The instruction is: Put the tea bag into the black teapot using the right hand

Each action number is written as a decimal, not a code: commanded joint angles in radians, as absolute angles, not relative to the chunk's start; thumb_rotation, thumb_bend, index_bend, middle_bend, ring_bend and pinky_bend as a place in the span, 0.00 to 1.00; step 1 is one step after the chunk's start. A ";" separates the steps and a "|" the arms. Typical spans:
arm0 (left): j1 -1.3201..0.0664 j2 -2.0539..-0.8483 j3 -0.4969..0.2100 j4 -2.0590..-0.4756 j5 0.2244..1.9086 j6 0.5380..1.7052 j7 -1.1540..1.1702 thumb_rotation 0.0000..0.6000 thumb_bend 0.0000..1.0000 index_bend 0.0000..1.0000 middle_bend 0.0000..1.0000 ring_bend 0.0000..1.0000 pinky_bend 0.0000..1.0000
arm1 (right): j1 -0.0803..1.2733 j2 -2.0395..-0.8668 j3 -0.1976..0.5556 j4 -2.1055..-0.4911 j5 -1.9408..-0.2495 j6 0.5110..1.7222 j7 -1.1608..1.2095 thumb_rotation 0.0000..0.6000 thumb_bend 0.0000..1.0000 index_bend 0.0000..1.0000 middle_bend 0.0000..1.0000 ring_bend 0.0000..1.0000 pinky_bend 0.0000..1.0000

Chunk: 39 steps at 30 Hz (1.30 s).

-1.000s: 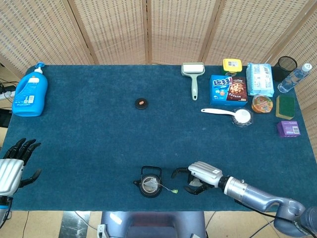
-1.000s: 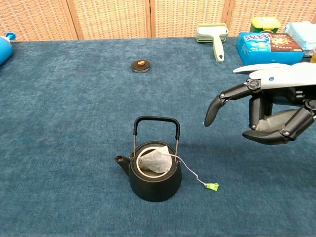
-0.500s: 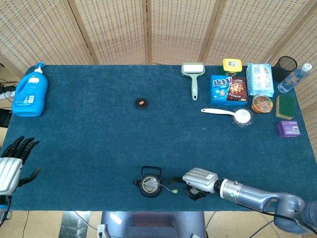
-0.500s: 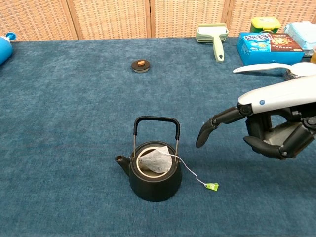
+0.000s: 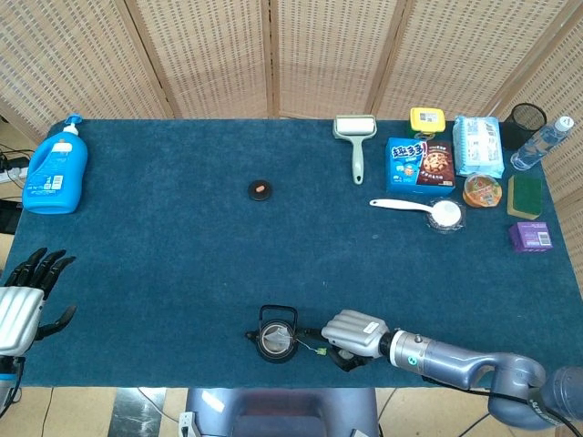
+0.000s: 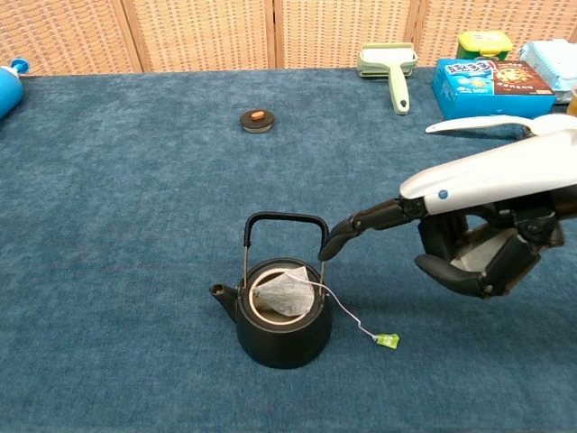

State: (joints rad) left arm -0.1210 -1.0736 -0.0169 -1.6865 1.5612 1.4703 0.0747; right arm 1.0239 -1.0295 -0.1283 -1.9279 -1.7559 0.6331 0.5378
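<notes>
The black teapot (image 6: 282,317) (image 5: 276,340) stands lidless near the table's front edge, handle upright. The tea bag (image 6: 285,293) lies in its open mouth, and its string runs over the rim to a green tag (image 6: 388,340) on the cloth. My right hand (image 6: 469,225) (image 5: 351,334) hovers just right of the pot, holding nothing; one finger (image 6: 361,224) stretches toward the handle while the others curl below. My left hand (image 5: 25,305) hovers open at the front left edge, far from the pot.
The teapot's lid (image 6: 257,119) lies mid-table behind the pot. A blue detergent bottle (image 5: 56,167) stands at the far left. A lint roller (image 5: 355,138), cookie box (image 5: 420,164), white scoop (image 5: 421,209), sponge (image 5: 525,196) and other packets crowd the back right.
My right hand has moved left and lower toward the teapot, its extended finger now close to the handle. The tea bag, tag and left hand have stayed put.
</notes>
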 commanded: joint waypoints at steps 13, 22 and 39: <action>-0.116 -1.073 -0.016 -1.675 1.554 1.473 0.059 1.00 0.35 0.14 0.12 0.00 0.14 | 1.024 -1.118 -0.069 -1.946 -1.567 0.535 0.262 1.00 0.83 0.01 1.00 1.00 1.00; -0.115 -1.075 -0.014 -1.670 1.554 1.472 0.053 1.00 0.35 0.14 0.12 0.00 0.14 | 1.019 -1.145 -0.056 -1.952 -1.454 0.512 0.099 1.00 0.83 0.01 1.00 1.00 1.00; -0.114 -1.080 -0.014 -1.650 1.552 1.472 0.032 1.00 0.35 0.14 0.12 0.00 0.14 | 1.041 -1.197 -0.045 -1.965 -1.294 0.494 -0.081 1.00 0.83 0.01 1.00 1.00 1.00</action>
State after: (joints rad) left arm -0.1140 -1.0797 -0.0139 -1.6500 1.5517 1.4716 0.0321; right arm 1.0372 -1.1905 -0.0455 -1.9644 -1.3027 0.4956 -0.0718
